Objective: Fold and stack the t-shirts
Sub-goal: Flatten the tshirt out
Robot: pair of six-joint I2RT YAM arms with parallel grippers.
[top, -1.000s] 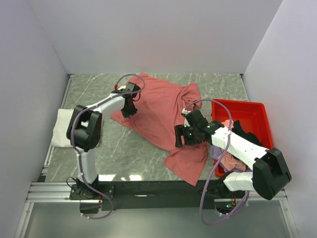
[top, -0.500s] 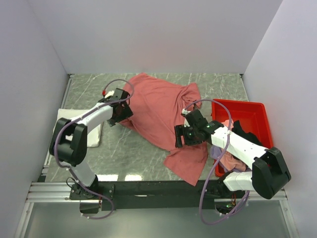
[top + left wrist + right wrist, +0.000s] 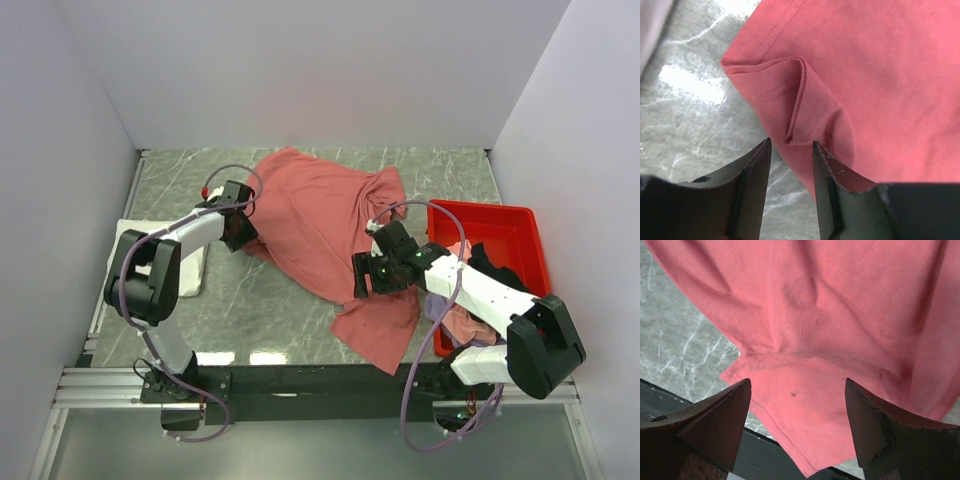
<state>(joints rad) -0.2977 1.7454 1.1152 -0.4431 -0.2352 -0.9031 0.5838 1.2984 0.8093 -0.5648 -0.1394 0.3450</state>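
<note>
Beside the rigid bright red plastic tray (image 3: pixel 480 207), on its side toward the left arm, the large dusty red cotton t-shirt (image 3: pixel 320 215) is spread crumpled over the grey marble-patterned table (image 3: pixel 180 180). It has not yet been folded. At the shirt's edge farthest from the tray, the left gripper (image 3: pixel 791 145) is held low with its jaws parted by a narrow gap; nothing is clamped, and a doubled-over corner of cloth lies just ahead of the tips. Nearer the tray, the right gripper (image 3: pixel 797 385) is held above the shirt's lower part with its jaws spread wide and nothing between them.

Trouble is most likely at the left corner. If the jaws are shut where they stand, only the upper layer of the doubled cloth, or none at all, may be caught, and the tuck would then be dragged into the fold. If that edge is pulled while the part near the tray lies free, the shirt may bunch rather than flatten. The hem corner toward the near end of the tray could also be pushed off the table edge.

From above, the whole layout is given: the folded white t-shirt (image 3: pixel 193 268) well away from the tray beyond the left arm, and pink, lavender and black cloth heaped in the tray. Neither wrist view shows the cloth in the tray. The tucked corner and the narrow jaw gap are shown only by the left wrist view; the hem corner reaching the dark edge rail is shown closely only by the right wrist view.
</note>
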